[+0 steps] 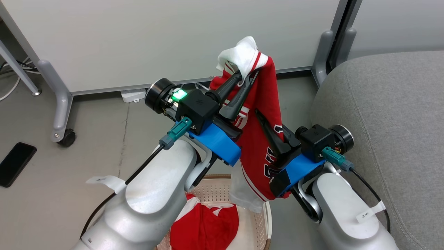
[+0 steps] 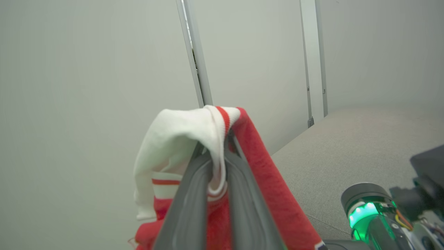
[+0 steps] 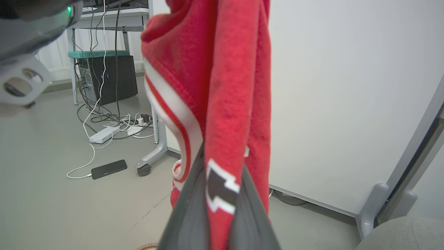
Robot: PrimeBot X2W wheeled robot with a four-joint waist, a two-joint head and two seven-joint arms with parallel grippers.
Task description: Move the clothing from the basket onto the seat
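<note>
Grasping the lettered garment (image 1: 269,93) in two places: clenched on its white band with the left gripper (image 1: 249,77) near 12 o'clock, and clenched on a red fold beside a black letter with the right gripper (image 1: 261,115) lower, toward 4 o'clock. Held lifted at the centre of the head view, above the basket (image 1: 267,222) at 6 o'clock, with the white hem dangling across the basket's rim; cannot tell whether touching it. Left inside the basket, at 6 o'clock: a second garment (image 1: 204,225), not yet moved. Waiting at 3 o'clock, just beside the basket: the seat (image 1: 381,121). Likely trouble from here: snagging the low hem on the rim during a swing toward 3 o'clock and dragging or tipping the basket; losing the cloth from the left gripper, pinched only on a thin band; straining the fabric by parting the two grips too far; letting go early and spilling it down the rounded seat edge to the floor (image 1: 104,139). Around: a white partition (image 1: 173,41) at 12 o'clock with a castered foot (image 1: 64,135) at 9 o'clock, a power strip (image 1: 133,95) at 11 o'clock, a dark phone (image 1: 15,163) at 8 o'clock. Standing in the way toward the seat: little beyond the right forearm (image 1: 347,208) at 4 o'clock.
</note>
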